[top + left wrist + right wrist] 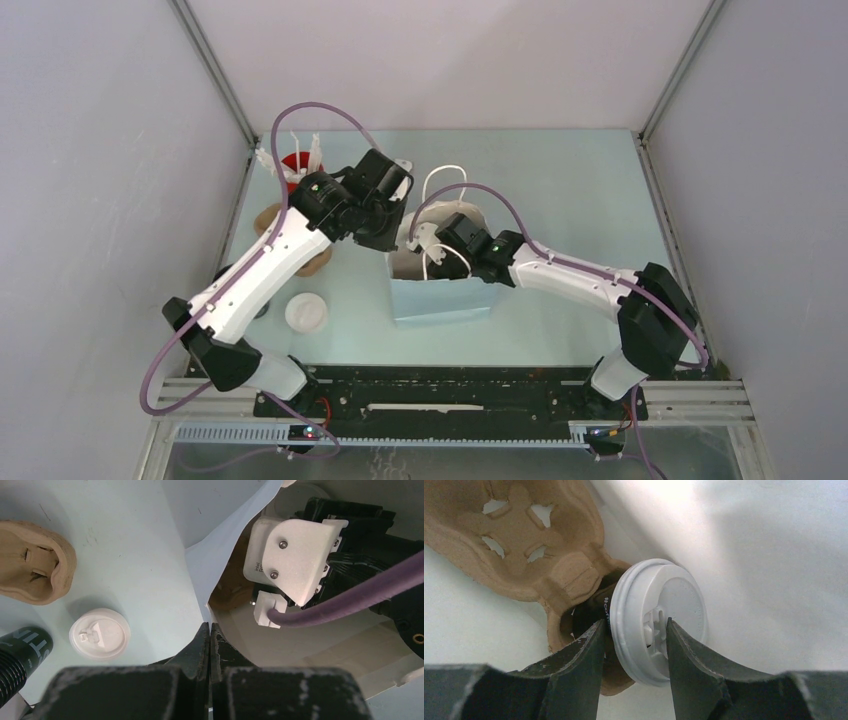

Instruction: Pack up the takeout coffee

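The takeout coffee (676, 600), a black cup with a white lid, sits tilted in a pocket of a brown pulp tray (524, 540) inside the light blue paper bag (440, 298). My right gripper (635, 625) reaches down into the bag (432, 250), its jaws closed across the lid's rim, one finger by the black cup wall and one on the lid top. My left gripper (210, 630) is shut on the bag's left rim (220, 570) and holds the mouth open (397, 242). A second white-lidded cup (306, 312) stands on the table left of the bag, also in the left wrist view (99, 632).
A red cup with white cutlery (296, 165) stands at the back left. Another brown pulp tray (35, 562) lies left of the bag, partly under my left arm (318, 262). A black cylinder with white letters (24, 647) lies beside the spare cup. The bag's white handles (445, 180) stick up.
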Motion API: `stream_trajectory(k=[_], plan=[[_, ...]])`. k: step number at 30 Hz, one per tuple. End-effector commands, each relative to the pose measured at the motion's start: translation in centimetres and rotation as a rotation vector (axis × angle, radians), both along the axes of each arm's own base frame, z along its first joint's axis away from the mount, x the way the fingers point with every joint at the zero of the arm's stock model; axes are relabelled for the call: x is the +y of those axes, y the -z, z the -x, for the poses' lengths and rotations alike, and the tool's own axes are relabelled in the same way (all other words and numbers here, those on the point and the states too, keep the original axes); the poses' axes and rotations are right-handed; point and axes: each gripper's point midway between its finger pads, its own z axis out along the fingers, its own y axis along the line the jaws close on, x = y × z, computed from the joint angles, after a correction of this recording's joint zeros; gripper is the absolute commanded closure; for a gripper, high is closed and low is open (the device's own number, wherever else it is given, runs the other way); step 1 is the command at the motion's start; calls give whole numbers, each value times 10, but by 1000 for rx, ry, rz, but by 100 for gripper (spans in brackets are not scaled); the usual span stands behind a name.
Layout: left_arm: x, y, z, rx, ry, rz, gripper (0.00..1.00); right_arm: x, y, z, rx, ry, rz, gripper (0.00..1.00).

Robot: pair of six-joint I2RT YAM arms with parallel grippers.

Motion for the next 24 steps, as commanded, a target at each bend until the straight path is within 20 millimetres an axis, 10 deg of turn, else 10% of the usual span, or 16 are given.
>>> stream_trajectory(k=[1, 11, 24], plan=[[3, -7, 1, -35, 19, 22, 100, -44, 75, 52, 270, 9, 200, 47], [1, -5, -8, -50, -8, 29, 100, 4, -5, 25, 151, 12, 51, 38], [8, -1, -15, -66, -70, -6, 100, 18, -86, 13, 2, 64, -95, 23]])
